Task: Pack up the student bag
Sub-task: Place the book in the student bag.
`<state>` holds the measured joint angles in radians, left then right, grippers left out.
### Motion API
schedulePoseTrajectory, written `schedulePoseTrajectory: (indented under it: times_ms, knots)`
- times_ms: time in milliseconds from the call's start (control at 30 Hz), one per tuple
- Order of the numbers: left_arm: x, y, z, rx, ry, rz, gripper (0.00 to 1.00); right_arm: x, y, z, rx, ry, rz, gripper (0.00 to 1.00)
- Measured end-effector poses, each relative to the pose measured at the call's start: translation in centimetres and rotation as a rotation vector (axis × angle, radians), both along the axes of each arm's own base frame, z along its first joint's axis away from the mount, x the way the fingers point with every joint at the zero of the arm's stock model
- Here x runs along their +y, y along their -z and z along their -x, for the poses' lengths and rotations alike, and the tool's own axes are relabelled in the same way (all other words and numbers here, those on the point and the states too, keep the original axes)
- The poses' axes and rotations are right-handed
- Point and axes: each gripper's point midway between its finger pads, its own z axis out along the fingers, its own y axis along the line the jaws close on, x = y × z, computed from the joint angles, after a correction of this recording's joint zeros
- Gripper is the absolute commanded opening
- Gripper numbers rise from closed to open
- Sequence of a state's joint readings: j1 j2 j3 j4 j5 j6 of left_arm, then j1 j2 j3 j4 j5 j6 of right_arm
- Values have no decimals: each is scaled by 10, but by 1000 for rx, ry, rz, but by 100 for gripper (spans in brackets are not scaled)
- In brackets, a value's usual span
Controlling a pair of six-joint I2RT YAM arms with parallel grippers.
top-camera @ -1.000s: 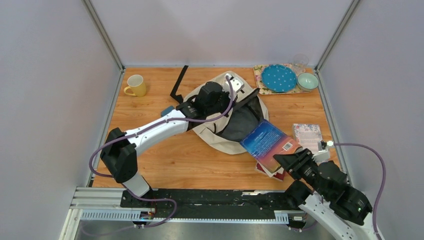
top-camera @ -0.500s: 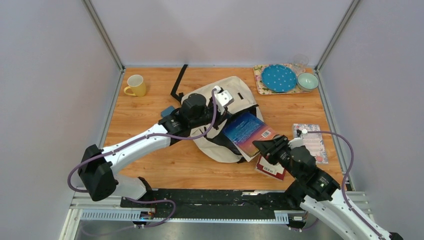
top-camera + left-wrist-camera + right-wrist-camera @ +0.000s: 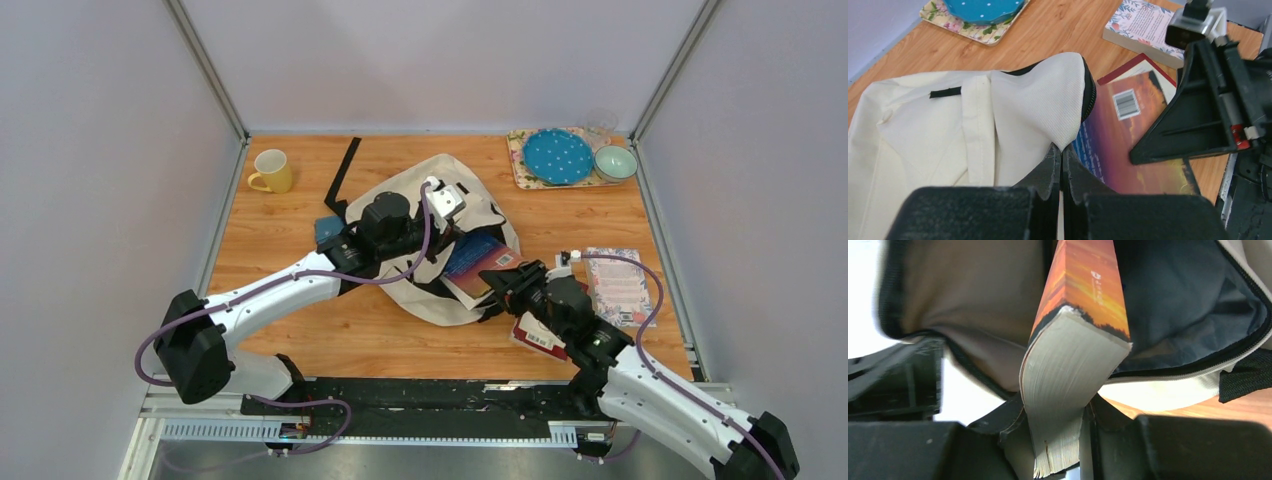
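The student bag (image 3: 425,190), cream with black straps, lies in the middle of the table with its mouth facing right. My left gripper (image 3: 447,238) is shut on the cream edge of the bag's opening (image 3: 1048,100) and holds it up; its fingertips (image 3: 1062,150) pinch the fabric. My right gripper (image 3: 505,283) is shut on a thick book (image 3: 482,258) with a blue and orange cover. The book's far end pokes into the bag's dark lining (image 3: 1188,300). In the right wrist view the book (image 3: 1078,355) stands between my fingers, page edge toward the camera.
A red book (image 3: 540,338) lies under my right arm, a floral book (image 3: 615,280) to its right. At the back right sit a blue dotted plate (image 3: 557,157), a green bowl (image 3: 615,163) and a clear glass (image 3: 601,122). A yellow mug (image 3: 272,171) stands back left.
My right gripper has carried the book left from the table's right side into the bag's mouth. My left arm drew the bag's opening edge slightly left and nearer.
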<state>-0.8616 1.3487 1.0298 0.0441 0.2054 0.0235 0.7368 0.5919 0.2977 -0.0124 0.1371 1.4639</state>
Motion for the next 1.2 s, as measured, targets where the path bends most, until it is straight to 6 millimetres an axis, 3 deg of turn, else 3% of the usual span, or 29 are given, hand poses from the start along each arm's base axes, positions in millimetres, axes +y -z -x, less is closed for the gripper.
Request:
schedulePoseTrajectory:
  times_ms: [133, 300, 467, 733, 867, 1000, 1033, 1100, 1200]
  knots:
    - [-2, -5, -1, -11, -1, 18, 0, 7, 21, 1, 64, -26, 33, 0]
    - [-5, -11, -1, -23, 7, 43, 0, 14, 15, -6, 36, -30, 8, 0]
    - [-8, -16, 1, -29, 25, 60, 0, 29, 9, -24, -10, -29, -37, 0]
    - [-12, -19, 8, 6, 66, 92, 0, 55, 41, -57, 2, -30, 1, 0]
    - [-11, -21, 7, 22, 86, 112, 0, 68, 42, -84, -30, -27, 2, 2]
    - [-8, -24, 5, 32, 100, 146, 0, 78, 50, -117, -58, -12, -5, 19]
    - [-6, -24, 4, 34, 99, 153, 0, 79, 56, -124, -57, -6, -4, 29]
    - [1, -17, 1, 51, 87, 160, 0, 81, 71, -130, -40, -1, 8, 39]
    - [12, -6, -4, 78, 57, 154, 0, 80, 92, -130, -5, -5, 36, 66]
